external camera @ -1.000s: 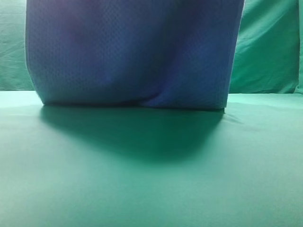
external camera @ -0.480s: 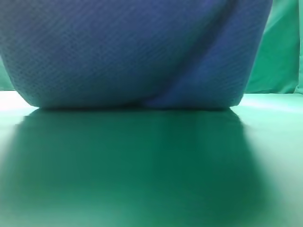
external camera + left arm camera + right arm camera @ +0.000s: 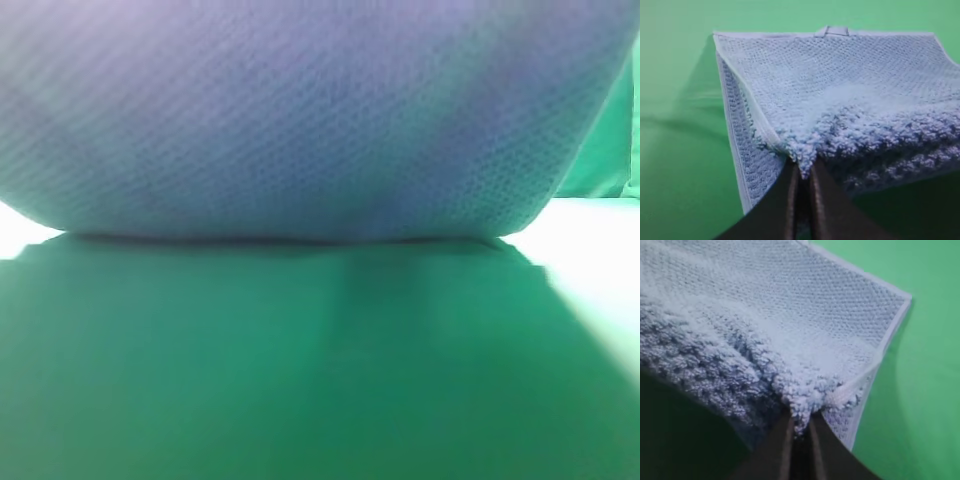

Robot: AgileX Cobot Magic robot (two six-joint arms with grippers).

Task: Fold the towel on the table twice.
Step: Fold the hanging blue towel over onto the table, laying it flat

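Blue-grey towel pinched in left tool and right tool.

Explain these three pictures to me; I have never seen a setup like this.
This is a two-armed robot folding a towel. One picture comes from a camera facing the table; the lifted towel hangs close in front of it and fills the upper half. The other two come from cameras on the wrists, each looking along its own gripper. The left gripper and right gripper are each shut on an edge of the towel, holding it up over the green table.
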